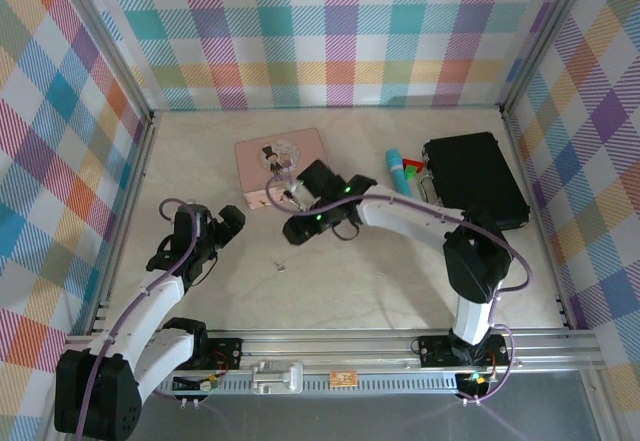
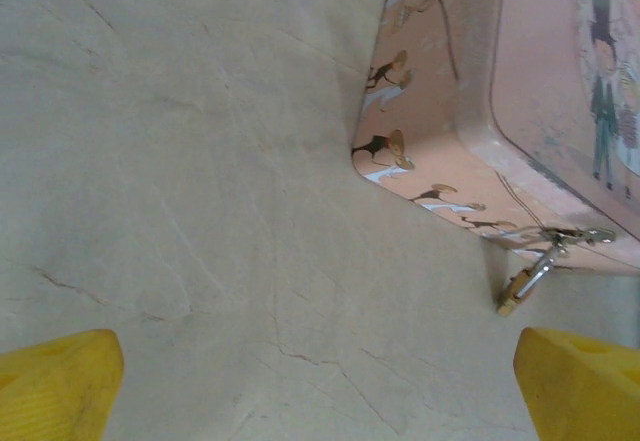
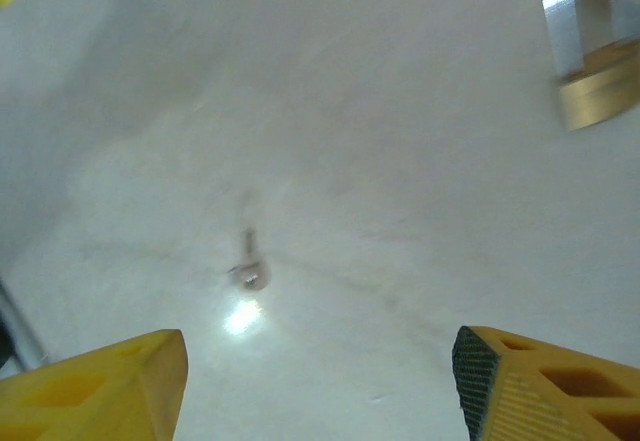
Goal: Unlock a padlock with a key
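A tiny silvery key point(image 1: 281, 264) lies flat on the pale table, in front of the pink tin point(image 1: 278, 164). In the right wrist view the key point(image 3: 247, 263) lies ahead of my right gripper point(image 3: 320, 386), which hangs open above the table with nothing between its yellow fingers point(image 3: 100, 386). The small brass padlock point(image 2: 522, 283) leans against the near edge of the pink tin point(image 2: 520, 81), with its thin silver shackle uppermost. It also shows blurred at the top right as the padlock point(image 3: 592, 56). My left gripper point(image 2: 320, 386) is wide open and empty, left of the padlock.
A teal tube point(image 1: 400, 173) and a black case point(image 1: 475, 176) lie at the back right. Checked walls close in the table on three sides. The right arm point(image 1: 410, 216) reaches across the middle; the left gripper point(image 1: 225, 223) sits near the tin's left corner.
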### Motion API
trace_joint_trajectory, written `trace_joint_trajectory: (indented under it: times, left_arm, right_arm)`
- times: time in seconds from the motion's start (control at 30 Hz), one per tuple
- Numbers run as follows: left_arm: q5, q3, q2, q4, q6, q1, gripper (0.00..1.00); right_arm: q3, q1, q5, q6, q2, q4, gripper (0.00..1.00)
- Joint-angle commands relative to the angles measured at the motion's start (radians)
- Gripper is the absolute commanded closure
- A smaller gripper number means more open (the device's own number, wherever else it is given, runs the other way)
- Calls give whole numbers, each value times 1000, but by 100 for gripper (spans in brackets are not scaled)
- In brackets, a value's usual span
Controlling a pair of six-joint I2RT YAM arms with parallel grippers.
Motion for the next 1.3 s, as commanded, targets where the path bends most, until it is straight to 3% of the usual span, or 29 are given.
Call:
trace_joint_trajectory:
  times: [0.0,0.2,0.47,0.63,0.9,1.1,1.23,1.27]
  left_arm:
    - [-43,7,22,31,-24,9,0]
    - [-9,-3,12,25,-28,71,0]
    - [4,-35,-63,-8,-34,129,1]
    - [-3,-40,-99,-28,-31,131,0]
    - [-7,-43,-126,-43,-26,132,1]
    - [-5,-48,-134,-45,-35,132,0]
    - [11,-44,-137,-44,-40,132,0]
    - [17,-41,-141,-46,-42,132,0]
  right_arm:
    - [-34,67,30,103,24,49,31]
    - [-26,155,155,172,119,101,41]
    - [95,236,361,307,270,41,39]
    - [108,251,388,356,300,20,39]
    - [50,254,371,392,272,-5,52]
    - [-1,254,373,407,239,8,66]
    - [9,254,360,396,252,5,86]
    - [4,253,358,395,251,11,96]
